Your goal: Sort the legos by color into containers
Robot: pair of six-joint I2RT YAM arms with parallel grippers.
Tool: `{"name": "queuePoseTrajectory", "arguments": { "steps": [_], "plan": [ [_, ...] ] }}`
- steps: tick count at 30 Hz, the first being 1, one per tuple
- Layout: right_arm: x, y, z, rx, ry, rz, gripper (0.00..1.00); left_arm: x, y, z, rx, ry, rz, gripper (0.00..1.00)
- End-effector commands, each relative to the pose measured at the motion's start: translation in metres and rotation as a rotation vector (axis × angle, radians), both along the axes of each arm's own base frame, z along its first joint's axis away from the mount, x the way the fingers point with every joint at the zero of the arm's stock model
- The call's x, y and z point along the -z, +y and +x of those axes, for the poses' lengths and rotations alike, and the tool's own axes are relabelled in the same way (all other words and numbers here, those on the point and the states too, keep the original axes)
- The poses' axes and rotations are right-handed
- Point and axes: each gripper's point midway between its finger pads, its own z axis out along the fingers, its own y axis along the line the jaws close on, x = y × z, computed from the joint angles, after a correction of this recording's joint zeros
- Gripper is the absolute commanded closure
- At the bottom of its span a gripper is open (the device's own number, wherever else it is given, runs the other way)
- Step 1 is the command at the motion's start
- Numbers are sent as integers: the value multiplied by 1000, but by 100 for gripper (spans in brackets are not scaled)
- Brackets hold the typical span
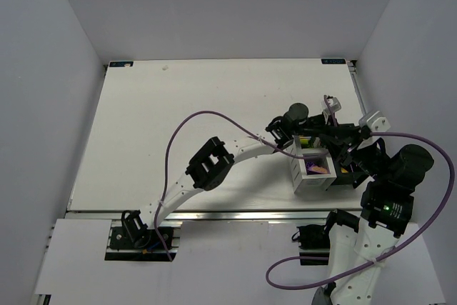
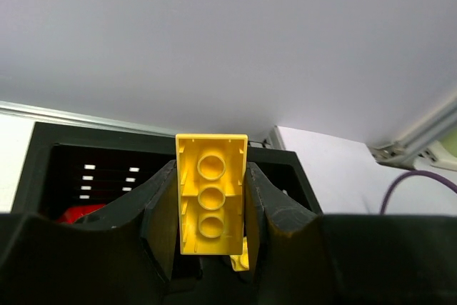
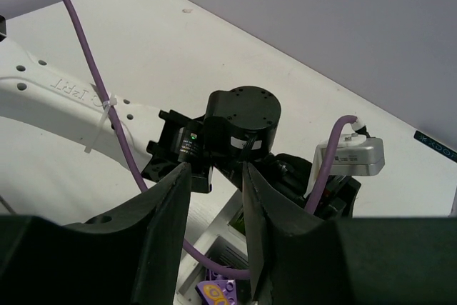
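Observation:
My left gripper (image 2: pixel 211 169) is shut on a yellow brick (image 2: pixel 211 201), held upright with its hollow underside showing, just above the black compartments of the containers (image 2: pixel 43 149). A red brick (image 2: pixel 80 213) lies in the left black compartment, and another yellow piece (image 2: pixel 243 256) shows below the held brick. In the top view the containers (image 1: pixel 313 182) stand at the right, with a purple piece (image 1: pixel 315 167) in a white compartment. My right gripper (image 3: pixel 214 171) is open and empty above the containers (image 3: pixel 208 241), over the purple piece (image 3: pixel 218 295). Both grippers crowd over the block, the left (image 1: pixel 340 148) and the right (image 1: pixel 351 169).
The left arm's wrist motor (image 3: pixel 243 119) and its silver camera (image 3: pixel 351 153) sit close in front of my right fingers. A purple cable (image 3: pixel 93 76) loops between them. The aluminium rail (image 1: pixel 235 216) runs along the table's near edge. Walls enclose the table.

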Motion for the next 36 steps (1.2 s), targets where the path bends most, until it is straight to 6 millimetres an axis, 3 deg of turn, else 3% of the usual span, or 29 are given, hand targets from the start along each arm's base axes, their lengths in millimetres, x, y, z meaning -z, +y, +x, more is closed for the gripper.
{"name": "queuePoseTrajectory", "arguments": {
  "steps": [1,8,13,14,18,28,36],
  "plan": [
    [1,3,-4,-24,-19,-19,60,-21,-3,-4,-36,-30,19,100],
    [3,1,-3,-9,-16,-28,59,-20,2,-28,62,-20,9,100],
    [3,0,-2,-6,-13,-27,58,-40,9,-37,98,-41,-67,100],
    [3,1,-3,-9,-15,-29,58,-37,10,-38,98,-33,-67,100],
    [2,0,-3,-5,-14,-30,58,-58,16,-42,98,-26,-156,100],
    [-2,6,-10,-29,-21,-37,60,-55,20,-57,205,-4,-148,100],
    [-3,7,-15,-29,-28,-41,59,-34,13,-50,179,-5,-59,100]
  ]
}}
